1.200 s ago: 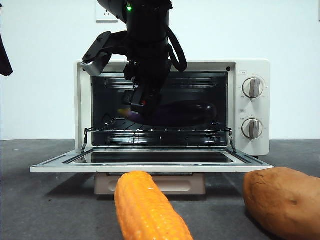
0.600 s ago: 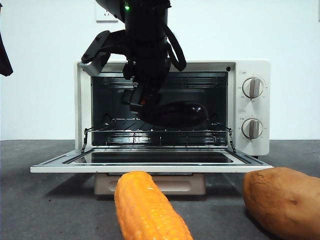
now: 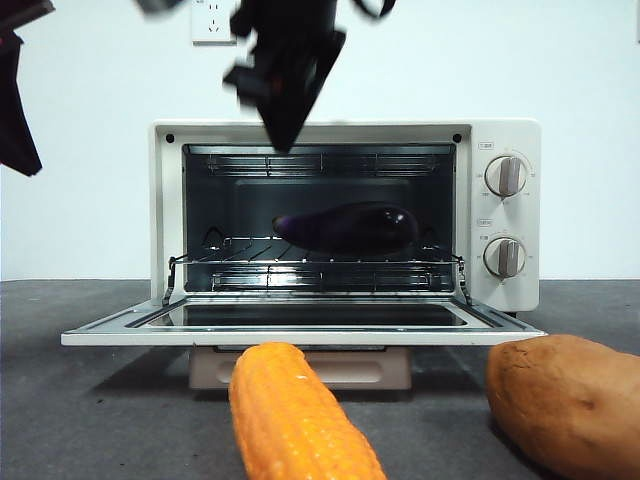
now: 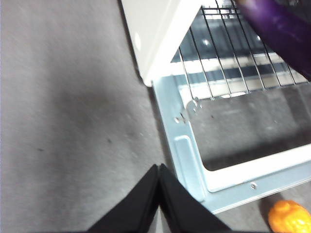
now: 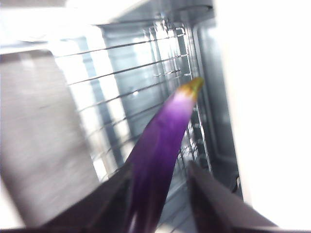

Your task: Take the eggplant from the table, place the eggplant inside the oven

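Observation:
The dark purple eggplant (image 3: 350,228) lies lengthwise on the wire rack (image 3: 320,266) inside the open cream oven (image 3: 500,140). My right gripper (image 3: 283,110) hangs blurred in front of the oven's top edge, apart from the eggplant. In the right wrist view its jaws (image 5: 159,169) stand open, with the eggplant (image 5: 165,131) showing beyond them on the rack. My left gripper (image 4: 158,166) is shut and empty over the table (image 4: 63,121), off the left corner of the oven door (image 4: 194,165). The eggplant (image 4: 284,29) shows on the rack in that view too.
The oven door (image 3: 300,336) lies folded down flat toward the front. An orange corn cob (image 3: 295,420) lies on the table in front of it, and a brown sweet potato (image 3: 565,400) sits at the front right. The left arm (image 3: 15,100) shows dark at the top left corner.
The right gripper has let go of the eggplant, which now rests on the rack, and has risen out of the oven cavity.

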Controlling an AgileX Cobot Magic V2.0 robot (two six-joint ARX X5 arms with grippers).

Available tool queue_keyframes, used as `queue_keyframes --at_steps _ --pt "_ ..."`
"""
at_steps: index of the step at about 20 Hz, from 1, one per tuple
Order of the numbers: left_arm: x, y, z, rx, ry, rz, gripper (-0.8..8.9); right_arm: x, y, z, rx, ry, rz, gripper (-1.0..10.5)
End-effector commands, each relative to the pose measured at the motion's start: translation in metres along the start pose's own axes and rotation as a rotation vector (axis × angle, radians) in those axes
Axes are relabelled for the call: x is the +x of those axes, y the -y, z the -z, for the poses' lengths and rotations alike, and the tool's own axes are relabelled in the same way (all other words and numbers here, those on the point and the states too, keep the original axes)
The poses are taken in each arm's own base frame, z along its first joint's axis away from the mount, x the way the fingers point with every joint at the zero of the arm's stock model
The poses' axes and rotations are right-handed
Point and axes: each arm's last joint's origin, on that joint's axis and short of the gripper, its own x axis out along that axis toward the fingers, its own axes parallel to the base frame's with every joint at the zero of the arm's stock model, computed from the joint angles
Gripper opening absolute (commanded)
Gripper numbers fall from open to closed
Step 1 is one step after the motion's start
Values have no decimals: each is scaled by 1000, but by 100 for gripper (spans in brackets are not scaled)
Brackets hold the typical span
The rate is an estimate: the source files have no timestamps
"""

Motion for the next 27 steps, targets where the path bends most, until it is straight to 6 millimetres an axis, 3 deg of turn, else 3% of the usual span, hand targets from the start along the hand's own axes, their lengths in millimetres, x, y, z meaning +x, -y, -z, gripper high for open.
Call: queue_keyframes --at_steps 1,4,8,13,20,27 --pt "7 -3 -4 3 -22 31 6 -35 2 0 83 69 -68 88" --pt "20 -11 -3 -19 -76 63 6 -85 9 13 137 167 -188 15" --pt "40 -24 -1 -66 -155 128 6 -139 22 34 188 288 -224 5" --pt "66 -38 5 -123 -224 159 6 -189 40 66 297 416 -218 5" --pt "100 -49 17 -184 -291 233 6 -227 59 106 393 516 -188 5" --pt "132 -57 27 -244 -355 327 6 -240 65 125 420 545 -174 5"
